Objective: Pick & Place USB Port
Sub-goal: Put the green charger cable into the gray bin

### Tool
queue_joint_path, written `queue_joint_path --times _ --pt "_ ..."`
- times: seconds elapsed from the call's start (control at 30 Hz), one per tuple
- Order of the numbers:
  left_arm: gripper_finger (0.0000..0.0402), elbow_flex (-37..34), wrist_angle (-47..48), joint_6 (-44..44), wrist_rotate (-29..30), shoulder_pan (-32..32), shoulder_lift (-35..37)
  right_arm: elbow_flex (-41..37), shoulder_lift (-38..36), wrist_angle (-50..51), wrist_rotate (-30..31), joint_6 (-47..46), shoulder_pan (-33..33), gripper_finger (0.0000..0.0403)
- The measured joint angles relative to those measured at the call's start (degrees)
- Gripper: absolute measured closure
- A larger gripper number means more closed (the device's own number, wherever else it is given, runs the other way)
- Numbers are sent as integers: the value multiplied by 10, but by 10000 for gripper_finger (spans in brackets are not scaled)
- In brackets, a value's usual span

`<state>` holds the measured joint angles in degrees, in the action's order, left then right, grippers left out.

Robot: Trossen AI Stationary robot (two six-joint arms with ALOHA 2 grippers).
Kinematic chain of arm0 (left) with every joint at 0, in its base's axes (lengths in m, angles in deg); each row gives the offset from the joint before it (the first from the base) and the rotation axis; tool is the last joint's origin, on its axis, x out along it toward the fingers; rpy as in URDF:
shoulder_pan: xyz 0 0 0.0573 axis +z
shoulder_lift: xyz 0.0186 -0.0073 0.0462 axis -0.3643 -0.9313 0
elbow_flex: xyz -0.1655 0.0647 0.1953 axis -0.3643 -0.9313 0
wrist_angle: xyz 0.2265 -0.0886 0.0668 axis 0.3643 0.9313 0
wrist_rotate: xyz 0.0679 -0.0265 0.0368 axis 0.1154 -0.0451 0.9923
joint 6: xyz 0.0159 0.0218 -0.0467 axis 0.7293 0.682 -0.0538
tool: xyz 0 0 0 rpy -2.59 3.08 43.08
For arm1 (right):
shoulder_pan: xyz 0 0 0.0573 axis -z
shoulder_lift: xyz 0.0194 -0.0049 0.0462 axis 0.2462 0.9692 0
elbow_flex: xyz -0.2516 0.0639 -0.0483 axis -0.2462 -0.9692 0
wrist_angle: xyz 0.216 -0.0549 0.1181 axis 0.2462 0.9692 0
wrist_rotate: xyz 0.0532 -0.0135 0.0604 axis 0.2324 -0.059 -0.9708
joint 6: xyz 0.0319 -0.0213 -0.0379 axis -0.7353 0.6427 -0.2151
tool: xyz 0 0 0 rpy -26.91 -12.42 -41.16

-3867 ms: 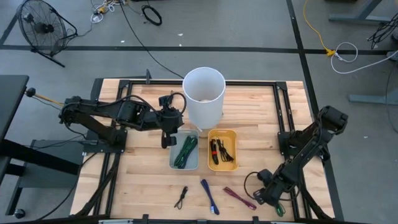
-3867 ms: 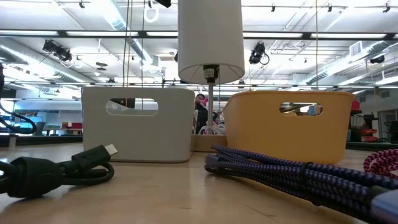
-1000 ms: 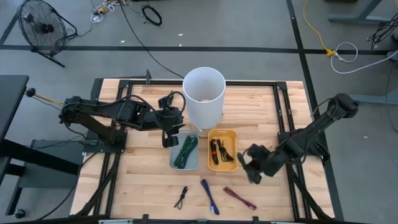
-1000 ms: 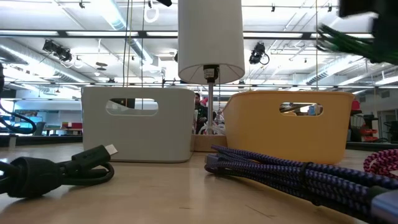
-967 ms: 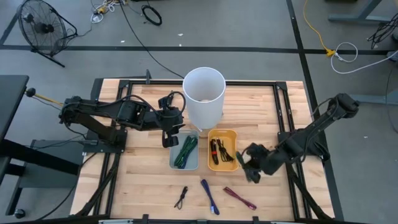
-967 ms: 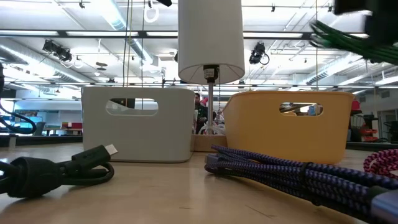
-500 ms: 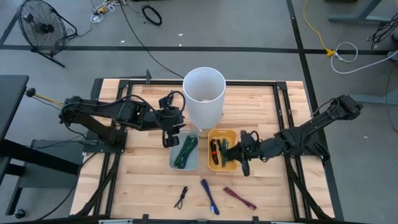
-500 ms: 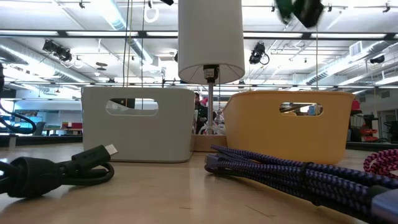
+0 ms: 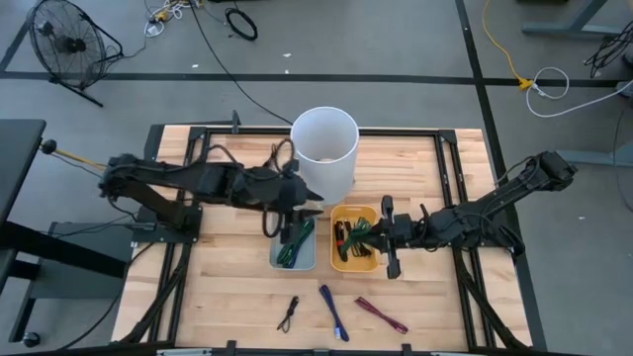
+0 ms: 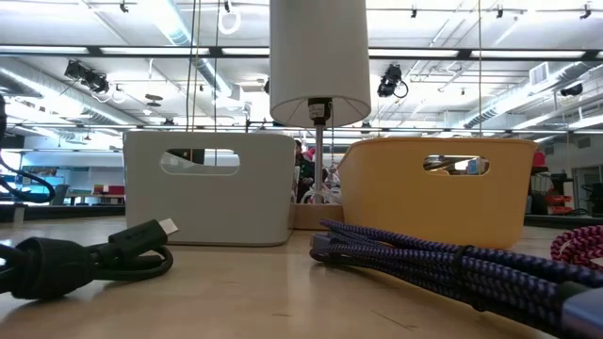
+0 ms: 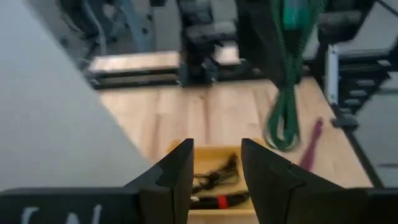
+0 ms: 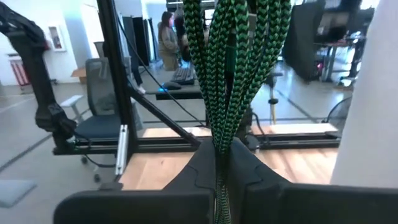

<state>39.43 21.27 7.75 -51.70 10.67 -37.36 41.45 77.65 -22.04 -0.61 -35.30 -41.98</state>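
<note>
purple cable [image 10: 452,266] cut off, people [image 12: 168,37] blurred

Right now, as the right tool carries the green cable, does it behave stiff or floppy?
Probably floppy: the green cable hangs in loose loops below the right tool. It looks light, and its braided sheath likely resists slipping.

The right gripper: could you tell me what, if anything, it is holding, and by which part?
The right gripper is shut on a bundled green braided cable, pinched partway along the bundle, over the yellow bin.

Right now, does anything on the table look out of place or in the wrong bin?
Possibly: the right tool holds a green cable over the yellow bin, while the other green cables lie in the grey bin.
</note>
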Motion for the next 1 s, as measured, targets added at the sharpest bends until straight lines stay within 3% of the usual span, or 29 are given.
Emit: queue_joint_path --times 0.33,0.67,1.0 --pt "264 0 -77 -10 -60 -2 -78 1 -13 0 9 41 -1 398" --pt "264 0 -139 -6 -142 -9 -93 1 -13 9 15 50 -1 398" --pt "264 0 -163 10 -106 -11 -108 0 -13 12 29 45 -1 398"
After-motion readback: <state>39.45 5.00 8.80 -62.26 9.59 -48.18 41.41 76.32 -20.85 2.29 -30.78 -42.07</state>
